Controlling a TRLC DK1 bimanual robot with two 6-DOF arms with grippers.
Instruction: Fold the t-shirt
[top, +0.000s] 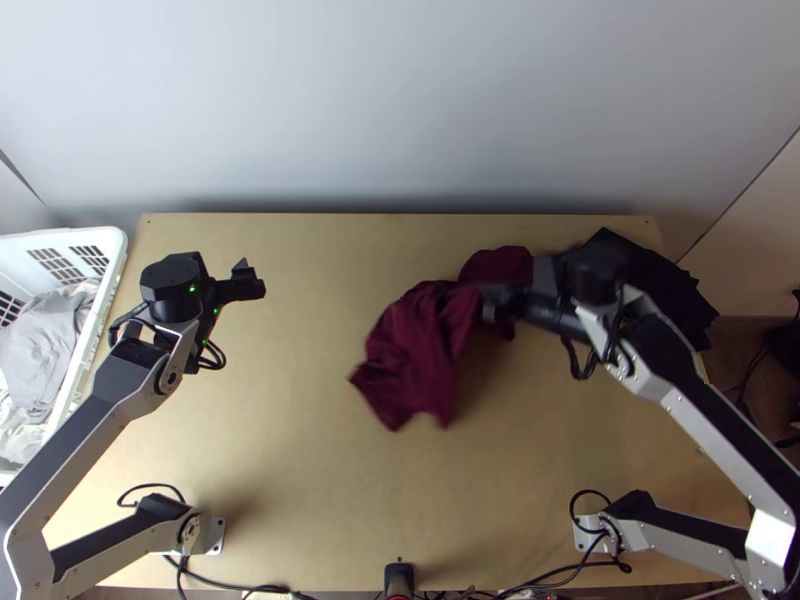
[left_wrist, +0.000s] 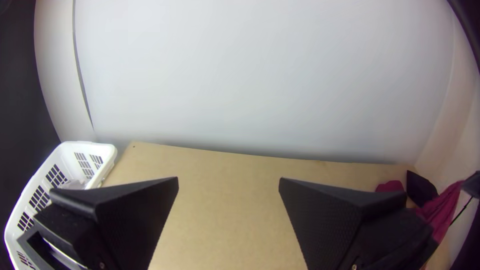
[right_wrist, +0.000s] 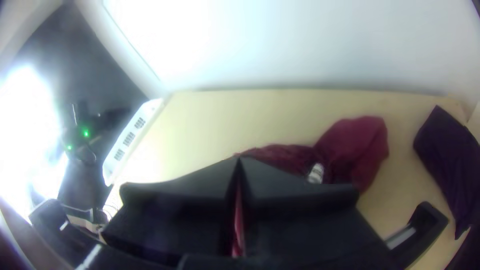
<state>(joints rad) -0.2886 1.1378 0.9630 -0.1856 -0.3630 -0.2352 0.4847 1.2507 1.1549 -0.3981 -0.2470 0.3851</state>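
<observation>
T-shirt (top: 420, 335) in maroon, bunched and creased, hangs partly raised from the right gripper (top: 490, 303) over a light wooden table (top: 290, 430), just to the right of the tabletop's middle in the top view. The right wrist view shows the right gripper (right_wrist: 239, 160) closed on the cloth, its two broad black fingers meeting at the tips and a narrow strip of maroon fabric caught between them. Which part of the shirt is pinched cannot be told. One loose end droops toward the near side of the table, blurred at its lower edge; another portion lies rumpled on the far side, beside the gripper, where a small pale patch (right_wrist: 315, 173) stands out against the fabric.

Across the table, the left gripper (top: 250, 278) hangs over the left side, well apart from the shirt. In its own wrist view, the left gripper (left_wrist: 228, 179) stands wide, bare tabletop visible between its fingers.

Dark cloth (top: 655, 285) lies at the far right corner of the table, near the shirt and reaching past the right edge. At the left edge, a white plastic basket (top: 112, 245) with slotted sides holds a loose heap of grey and white laundry (top: 38, 340). Behind the table rises a plain pale wall (top: 400, 100).
</observation>
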